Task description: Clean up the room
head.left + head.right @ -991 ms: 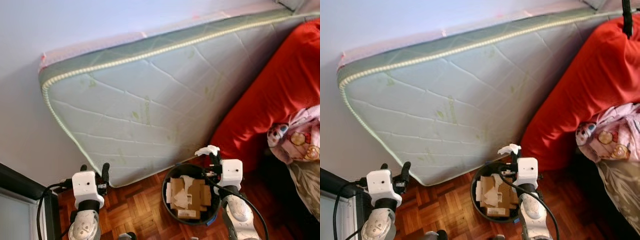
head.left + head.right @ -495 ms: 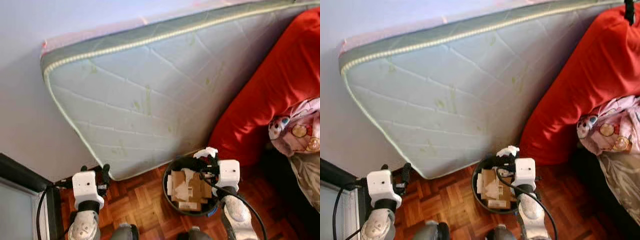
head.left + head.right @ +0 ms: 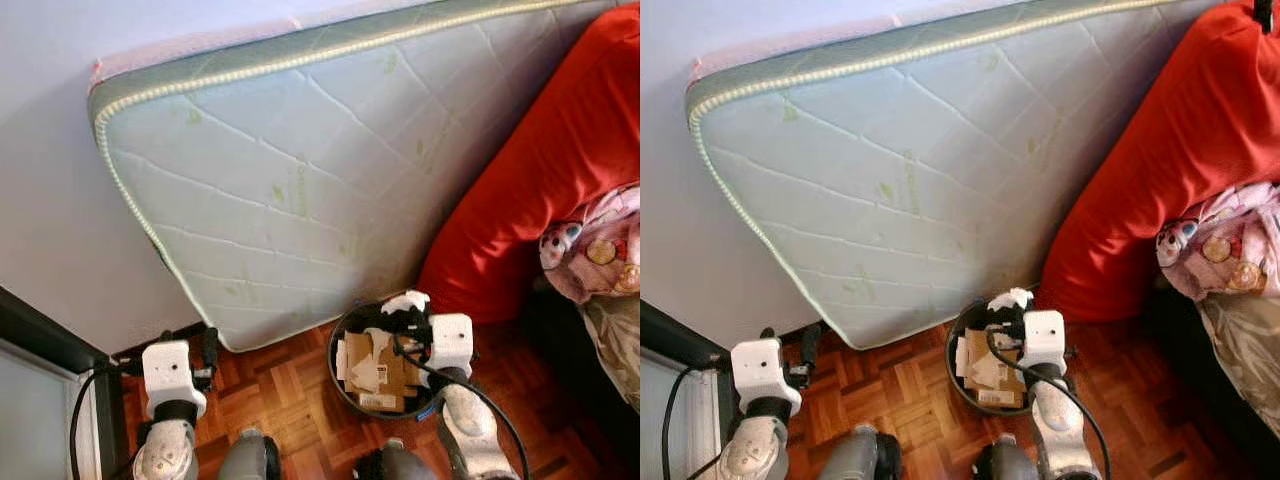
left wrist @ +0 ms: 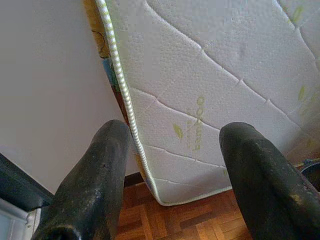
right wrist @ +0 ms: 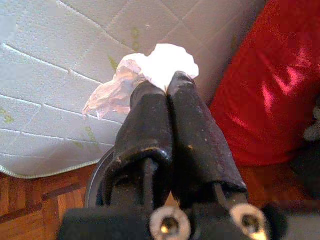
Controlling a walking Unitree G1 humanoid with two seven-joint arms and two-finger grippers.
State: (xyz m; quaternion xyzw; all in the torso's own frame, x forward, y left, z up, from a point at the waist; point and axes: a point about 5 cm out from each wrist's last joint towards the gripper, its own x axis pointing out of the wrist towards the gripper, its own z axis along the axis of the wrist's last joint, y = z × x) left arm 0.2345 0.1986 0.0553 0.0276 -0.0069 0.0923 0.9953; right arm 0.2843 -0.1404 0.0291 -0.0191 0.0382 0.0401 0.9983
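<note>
My right gripper (image 3: 408, 312) is shut on a crumpled white paper scrap (image 5: 160, 67), which sticks out past the fingertips. It hangs over the far rim of a round black waste bin (image 3: 341, 388) standing on the wooden floor. The bin holds cardboard pieces (image 3: 368, 362) and paper. My left gripper (image 3: 190, 345) is open and holds nothing, low at the left, in front of the mattress corner (image 4: 150, 185).
A pale quilted mattress (image 3: 300, 180) leans against the wall behind the bin. A red cushion or bedding (image 3: 540, 190) rises at the right, with patterned pink fabric (image 3: 595, 250) beside it. A dark frame with a glass panel (image 3: 45, 400) stands at the far left. Parquet floor (image 3: 290, 420) lies below.
The camera has shifted, and the scene slid upward. My right gripper with the scrap has come lower, from above the bin's rim to closer over its contents. The left gripper stayed open.
</note>
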